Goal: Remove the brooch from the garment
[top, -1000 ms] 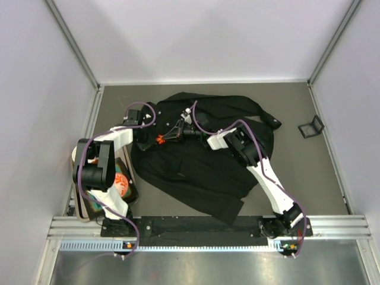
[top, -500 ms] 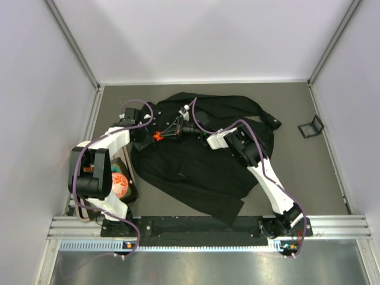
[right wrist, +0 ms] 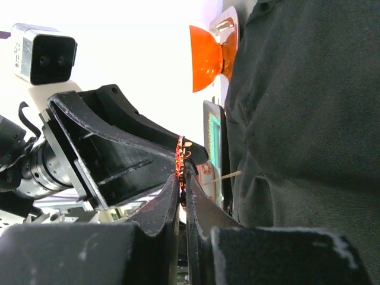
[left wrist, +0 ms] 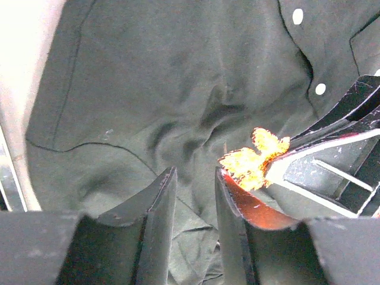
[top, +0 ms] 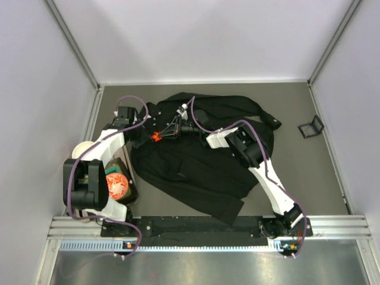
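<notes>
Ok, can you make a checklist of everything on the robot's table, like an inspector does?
Surface: grey table.
Job's things: black garment lies crumpled across the middle; the brooch is pinched right at its fabric, and whether it is still pinned cannot be told.
Clutter: orange disc at the left edge; small black stand at the right.
Grippers: right gripper shut on the brooch; left gripper slightly open beside it, over the fabric.
Cables: purple cables loop along both arms.
Surroundings: white walls on three sides.

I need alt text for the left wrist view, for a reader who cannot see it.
The right gripper pinches a small orange brooch at the wrinkled black shirt. The left gripper, open and holding nothing, hovers just beside it.
</notes>
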Controlling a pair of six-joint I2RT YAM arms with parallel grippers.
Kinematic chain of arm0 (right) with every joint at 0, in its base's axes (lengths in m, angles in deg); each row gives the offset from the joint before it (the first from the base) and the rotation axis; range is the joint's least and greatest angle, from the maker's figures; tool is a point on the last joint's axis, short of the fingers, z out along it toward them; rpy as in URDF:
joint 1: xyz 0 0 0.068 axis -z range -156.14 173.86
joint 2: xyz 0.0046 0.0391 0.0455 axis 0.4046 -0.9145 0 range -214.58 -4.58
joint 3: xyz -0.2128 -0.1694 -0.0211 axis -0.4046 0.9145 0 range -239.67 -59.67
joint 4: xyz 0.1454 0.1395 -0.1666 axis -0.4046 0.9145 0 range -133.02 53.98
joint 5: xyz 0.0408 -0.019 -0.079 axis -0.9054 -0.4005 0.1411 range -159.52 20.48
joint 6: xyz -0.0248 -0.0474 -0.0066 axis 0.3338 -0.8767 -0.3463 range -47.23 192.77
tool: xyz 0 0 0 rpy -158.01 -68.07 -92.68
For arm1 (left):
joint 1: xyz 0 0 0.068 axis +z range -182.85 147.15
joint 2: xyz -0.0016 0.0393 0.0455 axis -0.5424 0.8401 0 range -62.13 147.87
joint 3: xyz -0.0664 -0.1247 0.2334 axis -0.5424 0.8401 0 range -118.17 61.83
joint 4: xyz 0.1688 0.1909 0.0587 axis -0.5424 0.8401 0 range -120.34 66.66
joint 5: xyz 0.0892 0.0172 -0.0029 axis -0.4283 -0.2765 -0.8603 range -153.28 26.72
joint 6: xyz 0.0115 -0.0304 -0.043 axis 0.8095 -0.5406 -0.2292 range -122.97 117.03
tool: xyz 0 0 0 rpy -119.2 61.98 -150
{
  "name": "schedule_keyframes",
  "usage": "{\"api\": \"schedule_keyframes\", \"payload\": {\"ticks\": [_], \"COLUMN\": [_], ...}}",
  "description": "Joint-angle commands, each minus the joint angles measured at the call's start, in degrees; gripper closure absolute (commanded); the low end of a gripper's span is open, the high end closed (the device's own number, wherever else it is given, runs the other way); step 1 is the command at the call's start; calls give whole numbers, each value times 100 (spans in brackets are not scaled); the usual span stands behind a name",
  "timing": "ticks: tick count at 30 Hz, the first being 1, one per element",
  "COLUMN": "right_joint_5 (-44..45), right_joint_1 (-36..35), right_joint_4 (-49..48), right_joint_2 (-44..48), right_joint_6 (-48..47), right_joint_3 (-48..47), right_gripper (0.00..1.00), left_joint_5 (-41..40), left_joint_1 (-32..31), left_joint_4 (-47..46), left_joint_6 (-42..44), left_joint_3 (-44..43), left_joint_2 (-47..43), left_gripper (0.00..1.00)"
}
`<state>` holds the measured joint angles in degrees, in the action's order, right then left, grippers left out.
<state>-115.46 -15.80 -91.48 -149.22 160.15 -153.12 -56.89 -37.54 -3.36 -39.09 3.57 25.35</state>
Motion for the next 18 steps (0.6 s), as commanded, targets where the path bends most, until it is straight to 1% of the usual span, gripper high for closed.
{"api": "schedule_keyframes", "payload": {"ticks": [1, 2, 4, 5, 6, 7, 8, 10, 11, 12, 13, 14, 15, 16, 17, 18], "right_joint_5": [-161, -188, -136, -118, -109, -83, -65, -91, -91, -135, -170, -249, -484, -617, -749, -1020], "right_joint_1": [-60, -42, -7, 28, 46, 72, 116, 160, 169, 195, 213, 239, 326, 379, 424, 467], "right_joint_4": [56, 144, 783, 1047, 1433, 1619, 1752, 2172, 2340, 2490, 2709, 2720, 2633, 2423, 1716, 1074], "right_joint_2": [295, 374, 760, 892, 1041, 1295, 1446, 1770, 1859, 1939, 2026, 2123, 2150, 2176, 2264, 2317], "right_joint_6": [-229, -525, -1000, -1542, -1800, -2020, -2458, -2890, -3354, -3558, -3726, -3762, -3580, -3308, -2592, -2141], "right_joint_3": [-174, -78, 124, 291, 405, 511, 729, 915, 1090, 1179, 1276, 1503, 1644, 1811, 2196, 2408], "right_gripper": [97, 97, 97, 98, 98, 98, 98, 99, 99, 99, 99, 100, 100, 100, 100, 100], "left_joint_5": [178, 143, 143, 265, 353, 484, 634, 1090, 1205, 1485, 1636, 1802, 2204, 2339, 2418, 2393], "left_joint_1": [161, 170, 205, 214, 214, 214, 214, 214, 214, 214, 205, 205, 188, 74, -5, -84], "left_joint_4": [-272, -264, -176, -10, 43, 87, 62, 0, 78, 140, 141, 123, 123, 1, -35, -61], "left_joint_6": [-167, -176, -263, -308, -343, -430, -466, -510, -528, -545, -545, -537, -484, -249, -90, 68], "left_joint_3": [157, 183, 219, 210, 184, 201, 244, 341, 307, 272, 280, 280, 263, 262, 245, 254], "left_joint_2": [-468, -652, -820, -951, -1031, -1101, -1241, -1330, -1356, -1383, -1400, -1409, -1418, -1436, -1505, -1558], "left_gripper": [59, 58, 56, 55, 55, 54, 52, 52, 51, 45, 41, 38, 36, 37, 38, 38]}}
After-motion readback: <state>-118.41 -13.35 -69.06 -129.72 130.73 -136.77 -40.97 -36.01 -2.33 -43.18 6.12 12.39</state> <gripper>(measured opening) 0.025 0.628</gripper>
